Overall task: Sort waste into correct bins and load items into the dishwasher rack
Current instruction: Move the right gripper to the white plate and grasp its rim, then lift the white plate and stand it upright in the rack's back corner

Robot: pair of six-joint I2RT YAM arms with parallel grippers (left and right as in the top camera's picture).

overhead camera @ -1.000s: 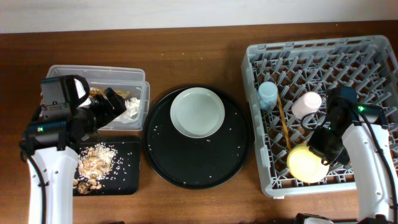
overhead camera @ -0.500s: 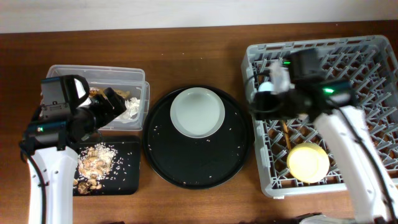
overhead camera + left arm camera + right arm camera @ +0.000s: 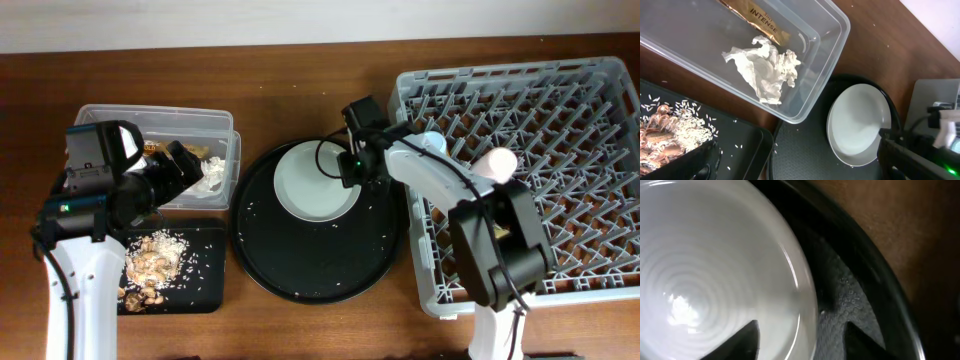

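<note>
- Left arm [image 3: 78, 285]: white tubular link, black joint housings, thin black cable [image 3: 42, 250] along its side, small green light [image 3: 65, 207].
- Right arm [image 3: 440, 178]: white link, bulky black elbow housing [image 3: 500, 245], black cable loop [image 3: 322, 158], green indicator [image 3: 357, 167].
- Right gripper [image 3: 802, 340]: dark, tapered fingers [image 3: 747, 341].

Waste lay in the two bins; the plate sat outside the rack and a pink cup inside it.

The crumpled white tissue [image 3: 765, 70] lay in the clear plastic tub [image 3: 832, 30], just beside the long brown-and-gold wrapper [image 3: 760, 17], which rested flat on the tub's floor with its print up. Beige-brown food scraps [image 3: 150, 265], mixed with white rice grains, were heaped toward the left end of the shallow black tray [image 3: 205, 290], just beside the tub on the worktop [image 3: 300, 80]. The pale grey-white plate [image 3: 305, 185] sat right way up on the large round black tray [image 3: 300, 265], toward its far side. The small pink cup [image 3: 497, 163] lay among the pegs of the grey dishwasher rack [image 3: 590, 100].
</note>
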